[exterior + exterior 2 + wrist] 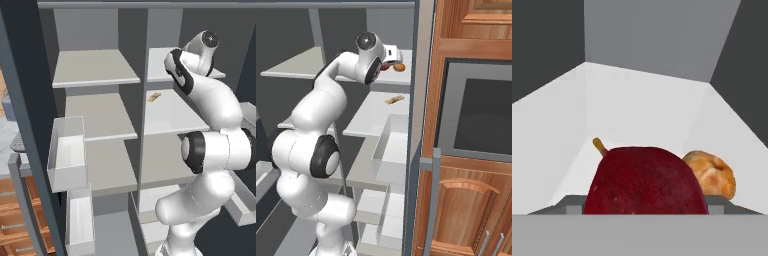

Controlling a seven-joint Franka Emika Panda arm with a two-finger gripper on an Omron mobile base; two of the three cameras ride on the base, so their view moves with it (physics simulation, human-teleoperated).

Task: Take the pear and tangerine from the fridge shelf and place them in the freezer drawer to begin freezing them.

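Note:
The red pear [643, 181] looms close in the hand view with its short stem pointing up to the left. It sits between the fingers of my gripper [643, 206], whose jaws are closed against its sides. The orange tangerine [711, 175] rests just behind it on the right, touching or nearly so. From the right base view, my gripper [387, 63] reaches onto the top fridge shelf [402, 78], where the pear [385, 66] and tangerine [399, 67] lie side by side. Which of the pale boxes low in the fridge is the freezer drawer I cannot tell.
A flat tan scrap [153, 96] lies on the shelf below, and the right base view shows that scrap [394, 100] too. A translucent door bin [67, 150] hangs on the left. Another bin [390, 150] juts out on the right. A wooden cabinet [466, 150] stands right of the fridge.

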